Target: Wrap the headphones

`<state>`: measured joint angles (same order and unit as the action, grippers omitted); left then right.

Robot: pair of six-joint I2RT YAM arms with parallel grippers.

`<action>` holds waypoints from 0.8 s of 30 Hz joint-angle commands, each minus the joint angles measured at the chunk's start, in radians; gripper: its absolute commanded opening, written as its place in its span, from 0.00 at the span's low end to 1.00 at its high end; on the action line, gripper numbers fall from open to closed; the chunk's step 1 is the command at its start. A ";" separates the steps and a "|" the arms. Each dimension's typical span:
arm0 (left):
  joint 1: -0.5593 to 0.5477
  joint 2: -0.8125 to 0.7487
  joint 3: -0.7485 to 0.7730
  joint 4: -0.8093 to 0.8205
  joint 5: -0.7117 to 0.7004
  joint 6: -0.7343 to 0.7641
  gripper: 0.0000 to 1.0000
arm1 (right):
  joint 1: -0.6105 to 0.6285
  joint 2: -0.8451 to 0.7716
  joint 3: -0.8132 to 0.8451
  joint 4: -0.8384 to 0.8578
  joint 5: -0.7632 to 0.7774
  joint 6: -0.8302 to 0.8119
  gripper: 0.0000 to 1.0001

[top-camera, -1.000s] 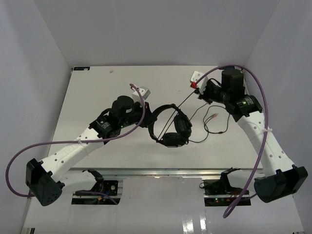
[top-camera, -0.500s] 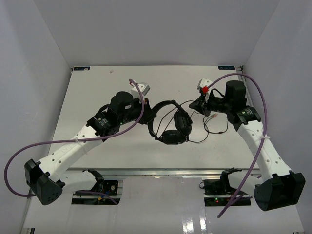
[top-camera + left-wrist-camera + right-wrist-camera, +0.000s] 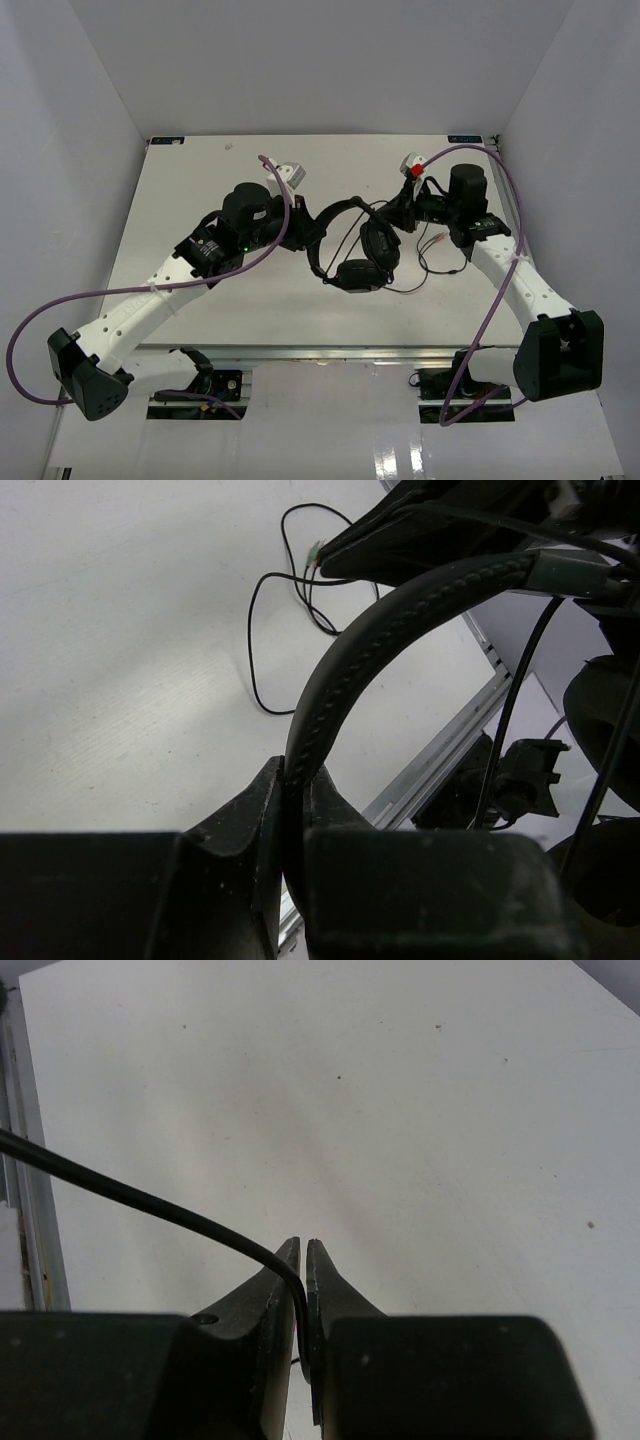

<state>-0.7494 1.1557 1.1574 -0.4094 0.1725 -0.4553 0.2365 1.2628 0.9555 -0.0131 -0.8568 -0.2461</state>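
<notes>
The black headphones (image 3: 360, 250) hang at the table's middle, two padded cups below the arched headband (image 3: 400, 610). My left gripper (image 3: 305, 232) is shut on the headband's left end, which runs up from between the jaws in the left wrist view (image 3: 293, 780). My right gripper (image 3: 398, 217) is shut on the thin black cord (image 3: 150, 1205), which leaves the jaws to the left in the right wrist view. The gripper sits just right of the headband top. The cord's loose end with small plugs (image 3: 437, 240) lies looped on the table to the right.
The white table (image 3: 200, 190) has walls on three sides. Purple arm cables (image 3: 60, 310) arc beside both arms. The table's metal front rail (image 3: 330, 350) runs below the headphones. Cord loops (image 3: 290, 590) lie on the surface between the arms.
My right gripper has swung left and forward with the cord, from the back right toward the headband top. The left gripper has risen slightly, still holding the headband.
</notes>
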 commanded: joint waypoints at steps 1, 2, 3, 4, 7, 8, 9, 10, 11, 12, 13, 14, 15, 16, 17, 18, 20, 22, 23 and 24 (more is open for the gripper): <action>-0.004 -0.024 0.011 0.104 0.061 -0.081 0.00 | -0.006 0.032 -0.039 0.174 -0.023 0.137 0.13; -0.005 -0.018 0.009 0.114 0.062 -0.087 0.00 | -0.006 0.038 -0.040 0.181 -0.024 0.144 0.13; -0.005 -0.010 0.008 0.125 0.061 -0.094 0.00 | -0.006 0.041 -0.043 0.189 -0.032 0.153 0.13; -0.004 0.001 0.007 0.136 0.059 -0.102 0.00 | -0.006 0.044 -0.047 0.199 -0.047 0.164 0.13; -0.004 0.022 0.015 0.171 0.015 -0.135 0.00 | -0.006 0.049 -0.078 0.254 -0.088 0.213 0.13; -0.004 0.026 0.018 0.187 -0.002 -0.146 0.00 | -0.006 0.048 -0.089 0.279 -0.101 0.235 0.14; -0.004 0.033 0.020 0.205 -0.016 -0.156 0.00 | -0.006 0.048 -0.106 0.299 -0.120 0.256 0.14; -0.004 0.038 0.021 0.226 -0.034 -0.172 0.00 | -0.006 0.047 -0.119 0.330 -0.143 0.282 0.14; -0.004 0.042 0.024 0.248 -0.054 -0.192 0.00 | -0.006 0.048 -0.128 0.360 -0.162 0.309 0.15; -0.005 0.050 0.030 0.264 -0.072 -0.209 0.00 | -0.006 0.050 -0.139 0.374 -0.168 0.332 0.15; -0.004 0.058 0.033 0.278 -0.078 -0.222 0.00 | -0.005 0.058 -0.144 0.400 -0.177 0.355 0.15; -0.004 0.066 0.044 0.286 -0.084 -0.231 0.00 | -0.004 0.066 -0.144 0.420 -0.185 0.367 0.15; -0.004 0.076 0.058 0.289 -0.088 -0.237 0.00 | -0.003 0.077 -0.137 0.428 -0.188 0.371 0.15; -0.004 0.090 0.070 0.291 -0.089 -0.242 0.00 | -0.001 0.091 -0.126 0.429 -0.189 0.373 0.15; -0.004 0.102 0.086 0.292 -0.087 -0.245 0.00 | 0.001 0.105 -0.115 0.432 -0.192 0.376 0.15; -0.004 0.114 0.107 0.290 -0.082 -0.246 0.00 | 0.003 0.119 -0.105 0.436 -0.197 0.381 0.15; -0.005 0.132 0.149 0.276 -0.079 -0.247 0.00 | 0.012 0.148 -0.089 0.467 -0.204 0.396 0.15; -0.004 0.142 0.193 0.259 -0.090 -0.251 0.00 | 0.022 0.178 -0.085 0.520 -0.213 0.429 0.16; -0.004 0.147 0.213 0.248 -0.099 -0.249 0.00 | 0.026 0.189 -0.082 0.540 -0.219 0.447 0.16; -0.004 0.150 0.226 0.228 -0.110 -0.249 0.00 | 0.029 0.211 -0.079 0.574 -0.221 0.456 0.16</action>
<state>-0.7498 1.3269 1.2770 -0.2108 0.0905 -0.6673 0.2482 1.4277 0.8300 0.4086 -1.0323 0.1342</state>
